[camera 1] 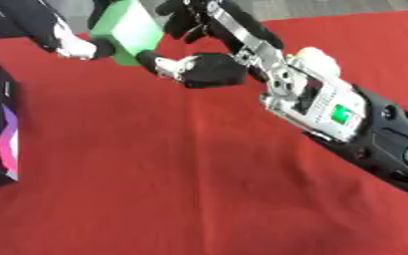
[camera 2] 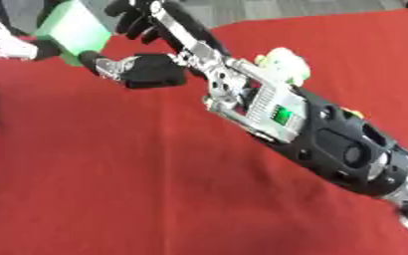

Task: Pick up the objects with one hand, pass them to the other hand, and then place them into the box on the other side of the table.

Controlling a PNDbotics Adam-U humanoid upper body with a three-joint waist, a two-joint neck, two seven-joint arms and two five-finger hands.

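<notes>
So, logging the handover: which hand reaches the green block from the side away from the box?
The right hand: its silver-and-black arm crosses from the lower right to the green block. The left hand is on the box's side.

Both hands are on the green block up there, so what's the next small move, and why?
Probably the right hand should uncurl its fingers and let go. The green block is up off the red cloth, with the left hand gripping its other side, and the box lies on the left, the left hand's side.

Green block (camera 1: 131, 31) held between left hand (camera 1: 72, 46) and right hand (camera 1: 199, 62), above red tablecloth (camera 1: 155, 174). Black box (camera 1: 0, 129) at left edge.
</notes>
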